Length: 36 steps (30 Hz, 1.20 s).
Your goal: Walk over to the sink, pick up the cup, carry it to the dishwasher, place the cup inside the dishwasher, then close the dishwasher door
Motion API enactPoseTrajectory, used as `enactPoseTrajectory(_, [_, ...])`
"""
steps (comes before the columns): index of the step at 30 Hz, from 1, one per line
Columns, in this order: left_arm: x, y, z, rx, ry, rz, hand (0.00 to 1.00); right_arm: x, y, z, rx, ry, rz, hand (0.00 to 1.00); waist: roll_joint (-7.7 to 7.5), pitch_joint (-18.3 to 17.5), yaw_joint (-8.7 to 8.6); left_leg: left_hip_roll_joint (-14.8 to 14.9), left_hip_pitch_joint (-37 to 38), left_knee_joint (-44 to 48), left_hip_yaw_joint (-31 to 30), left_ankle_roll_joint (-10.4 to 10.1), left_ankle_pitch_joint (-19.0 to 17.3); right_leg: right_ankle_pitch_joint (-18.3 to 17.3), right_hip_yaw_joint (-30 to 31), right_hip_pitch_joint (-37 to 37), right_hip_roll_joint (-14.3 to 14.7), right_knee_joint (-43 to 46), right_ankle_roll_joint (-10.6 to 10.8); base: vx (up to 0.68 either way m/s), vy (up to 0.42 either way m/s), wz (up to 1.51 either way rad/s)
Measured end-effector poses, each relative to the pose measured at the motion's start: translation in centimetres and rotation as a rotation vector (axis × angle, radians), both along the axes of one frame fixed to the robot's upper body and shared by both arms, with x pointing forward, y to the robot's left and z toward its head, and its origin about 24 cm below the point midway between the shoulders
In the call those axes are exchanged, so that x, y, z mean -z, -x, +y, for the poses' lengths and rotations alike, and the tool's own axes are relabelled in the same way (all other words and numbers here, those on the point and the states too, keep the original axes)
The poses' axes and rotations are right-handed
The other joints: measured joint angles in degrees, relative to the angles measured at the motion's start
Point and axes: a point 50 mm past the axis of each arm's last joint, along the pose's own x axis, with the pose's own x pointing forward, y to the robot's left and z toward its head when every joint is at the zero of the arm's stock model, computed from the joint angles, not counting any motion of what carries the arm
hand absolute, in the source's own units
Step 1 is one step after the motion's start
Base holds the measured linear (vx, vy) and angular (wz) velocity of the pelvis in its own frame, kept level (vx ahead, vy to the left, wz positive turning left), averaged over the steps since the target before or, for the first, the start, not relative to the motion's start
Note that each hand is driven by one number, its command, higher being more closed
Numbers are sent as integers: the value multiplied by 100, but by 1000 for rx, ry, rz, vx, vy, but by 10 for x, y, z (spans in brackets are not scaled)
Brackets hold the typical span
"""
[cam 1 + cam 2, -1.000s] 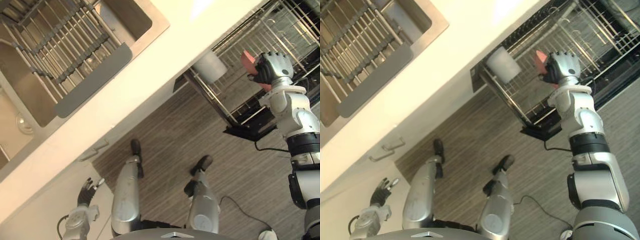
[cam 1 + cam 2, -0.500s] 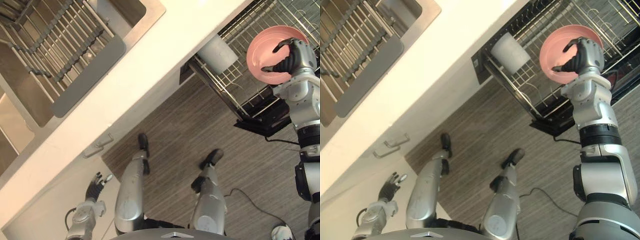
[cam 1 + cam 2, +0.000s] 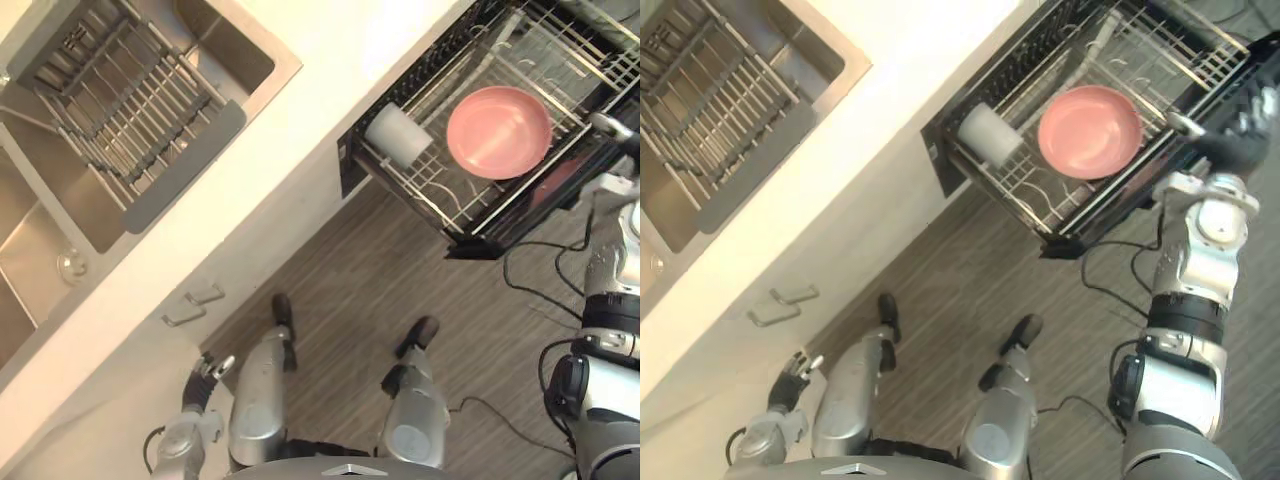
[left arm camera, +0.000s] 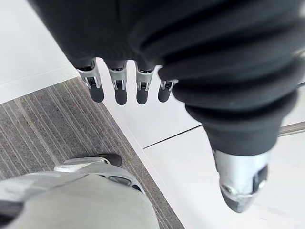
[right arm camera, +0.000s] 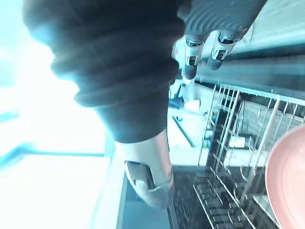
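We look down on one pale countertop that runs from seven o'clock to one o'clock across the head views, with grey striped floor on its five o'clock side. At ten o'clock is one steel sink, and one grey drying rack lies across its basin. At two o'clock one wire dishwasher rack stands drawn out from under the counter over the floor.

One pink bowl sits in that rack, mouth up, resting on the wires. It is the only such dish we see, and no hand holds it. One white tumbler lies on its side in the same rack, at nine o'clock of the bowl and just beside it. We cannot tell whether the two touch.

The right hand hangs at three o'clock of the bowl, near the rack's outer edge and apart from the bowl. Its fingers are loose and uncurled, with nothing between them and the thumb. The left hand hangs at seven o'clock, low beside the white cabinet front. Its fingers are relaxed and carry nothing.

We count two small bar handles on the cabinet front, one just above the other, and one round drain in the sink.
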Motion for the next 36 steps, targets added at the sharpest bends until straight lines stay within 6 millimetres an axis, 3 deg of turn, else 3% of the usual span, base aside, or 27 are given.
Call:
enactPoseTrajectory(2, [5, 9, 3, -35, -3, 37, 0, 20, 10, -12, 54, -97, 26, 0, -88, -102, -62, -10, 178, -146, 35, -14, 59, -17, 18, 88, 1, 7, 7, 9, -6, -7])
enactPoseTrajectory(3, [8, 16, 4, -49, -6, 60, 0, 35, 16, -16, 76, -164, 39, 100, -158, -229, -103, -11, 260, -229, 79, -26, 83, -35, 50, 94, 2, 20, 5, 16, -6, -11])
enactPoseTrajectory(6, [15, 27, 3, -58, -7, 108, 0, 73, 26, -24, 97, -342, 74, 100, -255, -421, -186, -18, 486, -372, 160, -44, 116, -75, 139, 184, 2, 39, 18, 14, -7, -15])
enactPoseTrajectory(11, [17, 31, 3, -60, -21, 126, 0, 130, 31, -19, 61, -557, 185, 100, -258, -465, -304, -94, 736, -918, 156, -57, 418, -132, 128, 219, -7, 54, 22, -22, -7, 3])
enactPoseTrajectory(17, [20, 34, 1, -41, -31, 148, 0, 146, 12, -5, -85, -631, 268, 100, -241, -465, -241, -245, 724, -1421, 138, -17, 757, -112, 121, -58, -124, 201, 22, -19, 4, 6])
enactPoseTrajectory(19, [20, 34, 1, -43, -37, 150, 0, 141, -1, 1, -130, -630, 278, 100, -224, -469, -207, -316, 688, -1421, 134, -7, 764, -96, 121, -120, -196, 224, 42, 1, 22, 7])
enactPoseTrajectory(22, [19, 29, -6, -7, -34, 144, 0, 113, -21, 3, -186, -556, 294, 100, -18, -406, -185, -425, 533, -1426, -22, 58, 812, -65, -13, -137, -309, 224, 71, -15, 17, 23])
enactPoseTrajectory(23, [20, 28, -9, 3, -29, 143, 0, 103, -27, 2, -177, -541, 296, 100, 62, -365, -105, -448, 512, -1427, -40, 71, 823, -53, -26, -145, -329, 223, 77, -33, 1, 22])
enactPoseTrajectory(27, [21, 28, -16, 11, -8, 152, 0, 76, -29, -14, -116, -373, 392, 100, 254, -301, -29, -521, 333, -1428, -197, 116, 881, -27, -188, -198, -403, 240, 93, -23, -13, 18])
enactPoseTrajectory(36, [23, 28, -29, 47, 57, 159, 0, 25, -42, -18, -14, -78, 546, 100, 564, -203, 183, -651, 20, -1428, -982, 116, 1057, -214, -710, -221, -642, 710, 105, -50, -31, 33])
